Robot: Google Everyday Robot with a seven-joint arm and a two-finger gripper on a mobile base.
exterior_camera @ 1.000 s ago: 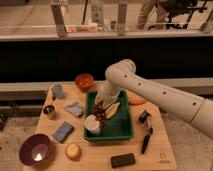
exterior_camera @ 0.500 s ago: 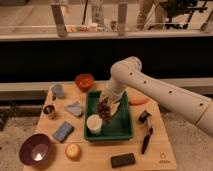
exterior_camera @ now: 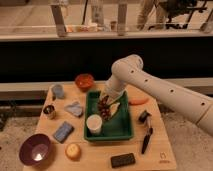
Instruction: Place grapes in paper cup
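Camera view: on a wooden table [exterior_camera: 150, 156] sits a purple bowl [exterior_camera: 34, 149] at the far left, then a green tray [exterior_camera: 126, 131]. Inside the tray's left part stands the paper cup [exterior_camera: 94, 124], short, cream-white, upright, with a round rim. Just right of and above the cup, the grapes [exterior_camera: 104, 107] hang as a knobbly dark purple-red bunch, clenched at the top by the gripper [exterior_camera: 106, 98], which hovers over the tray's middle. The white arm [exterior_camera: 160, 92] stretches away to the right
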